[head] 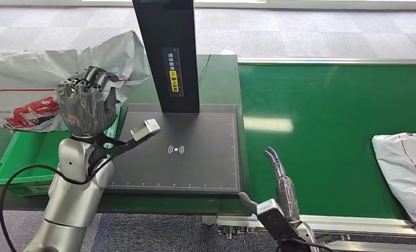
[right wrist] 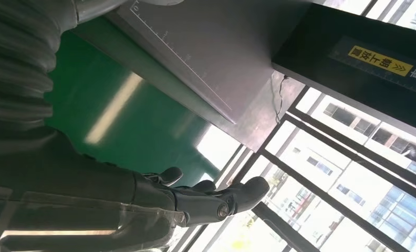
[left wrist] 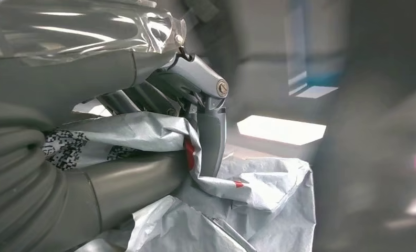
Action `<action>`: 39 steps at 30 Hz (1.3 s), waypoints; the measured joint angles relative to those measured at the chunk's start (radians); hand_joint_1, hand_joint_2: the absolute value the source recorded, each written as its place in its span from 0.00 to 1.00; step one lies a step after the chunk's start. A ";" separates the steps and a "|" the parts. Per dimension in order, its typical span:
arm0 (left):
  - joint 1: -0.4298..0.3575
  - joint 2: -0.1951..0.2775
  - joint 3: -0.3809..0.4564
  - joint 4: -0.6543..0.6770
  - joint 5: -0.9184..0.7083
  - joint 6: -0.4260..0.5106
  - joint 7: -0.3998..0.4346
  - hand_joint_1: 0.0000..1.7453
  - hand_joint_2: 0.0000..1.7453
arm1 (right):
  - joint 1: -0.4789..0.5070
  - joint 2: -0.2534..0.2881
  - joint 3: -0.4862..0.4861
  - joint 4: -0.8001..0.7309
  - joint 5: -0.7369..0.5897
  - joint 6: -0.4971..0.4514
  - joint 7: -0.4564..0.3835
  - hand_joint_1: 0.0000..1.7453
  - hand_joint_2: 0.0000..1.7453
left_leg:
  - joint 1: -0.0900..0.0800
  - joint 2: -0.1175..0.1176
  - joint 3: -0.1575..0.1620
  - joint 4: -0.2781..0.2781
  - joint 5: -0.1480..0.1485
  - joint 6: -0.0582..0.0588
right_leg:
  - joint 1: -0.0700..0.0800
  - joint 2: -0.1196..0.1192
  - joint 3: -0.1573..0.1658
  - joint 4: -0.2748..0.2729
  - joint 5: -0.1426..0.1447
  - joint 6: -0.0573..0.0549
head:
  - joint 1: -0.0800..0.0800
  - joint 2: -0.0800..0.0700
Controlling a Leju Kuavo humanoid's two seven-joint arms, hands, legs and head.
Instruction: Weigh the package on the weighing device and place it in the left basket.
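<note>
Head view: left hand (head: pixel 86 105) grips the grey package (head: pixel 64 68) above the green basket (head: pixel 17 157), left of the scale (head: pixel 185 157); right hand (head: pixel 282 181) hovers right of the scale, holding nothing. Left wrist view: fingers (left wrist: pixel 208 131) clenched on the package's plastic. Right wrist view: fingers (right wrist: pixel 216 197) released.

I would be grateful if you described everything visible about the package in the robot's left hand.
The package is a crumpled grey plastic mailer bag with red markings; the left wrist view shows a black printed code patch on it. The left hand grips it, fingers curled over a fold, holding it above the green basket, left of the black weighing platform.
</note>
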 joint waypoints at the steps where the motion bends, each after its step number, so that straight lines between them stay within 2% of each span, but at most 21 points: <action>1: -0.027 0.002 0.021 0.059 0.010 -0.005 0.030 1.00 1.00 | 0.008 0.000 0.000 -0.009 0.007 0.004 0.006 0.00 1.00 | 0.000 0.000 0.000 0.000 0.000 0.000 | 0.000 0.000 0.000 0.000 0.000 0.000 | 0.000 0.000; 6: -0.132 0.037 0.128 0.325 0.065 0.010 0.074 1.00 1.00 | 0.019 -0.001 -0.001 -0.029 0.030 0.038 0.024 0.00 1.00 | 0.000 0.002 0.000 0.000 0.000 0.000 | 0.000 0.002 0.000 0.001 0.001 0.000 | 0.000 0.000; 10: -0.165 0.060 0.188 0.441 0.078 0.011 0.074 1.00 1.00 | 0.019 -0.001 -0.001 -0.029 0.032 0.047 0.027 0.00 1.00 | 0.000 0.001 -0.001 0.000 0.000 0.000 | 0.000 0.001 -0.001 0.001 0.000 0.000 | 0.000 0.000; 21: -0.194 0.084 0.267 0.627 0.058 -0.021 0.113 1.00 1.00 | 0.010 0.004 0.012 -0.029 0.076 0.088 0.037 0.00 1.00 | 0.000 0.001 -0.001 0.000 0.000 0.000 | 0.000 0.001 -0.001 0.001 0.000 0.000 | 0.000 0.000; 24: -0.195 0.087 0.281 0.673 0.074 -0.067 0.121 0.94 1.00 | 0.000 0.008 0.012 -0.028 0.085 0.101 0.042 0.00 1.00 | 0.000 0.001 -0.001 0.000 0.000 0.000 | 0.000 0.001 -0.001 0.001 0.000 0.000 | 0.000 0.000; 26: -0.197 0.086 0.291 0.702 0.102 -0.112 0.113 0.90 1.00 | -0.008 0.010 0.012 -0.025 0.093 0.109 0.045 0.00 1.00 | 0.000 0.001 -0.001 0.000 0.000 0.000 | 0.000 0.001 -0.001 0.001 0.000 0.000 | 0.000 0.000; 29: -0.198 0.080 0.306 0.735 0.151 -0.168 0.083 0.90 1.00 | -0.019 0.011 0.013 -0.018 0.100 0.115 0.047 0.00 1.00 | 0.000 0.001 -0.001 0.000 0.000 0.000 | 0.000 0.001 -0.001 0.001 0.000 0.000 | 0.000 0.000; 39: -0.207 0.069 0.323 0.782 0.170 -0.185 0.070 0.90 1.00 | -0.028 0.011 0.013 -0.003 0.103 0.115 0.050 0.00 1.00 | 0.000 0.001 -0.001 0.000 0.000 0.000 | 0.000 0.001 -0.002 0.001 0.000 0.000 | 0.000 0.000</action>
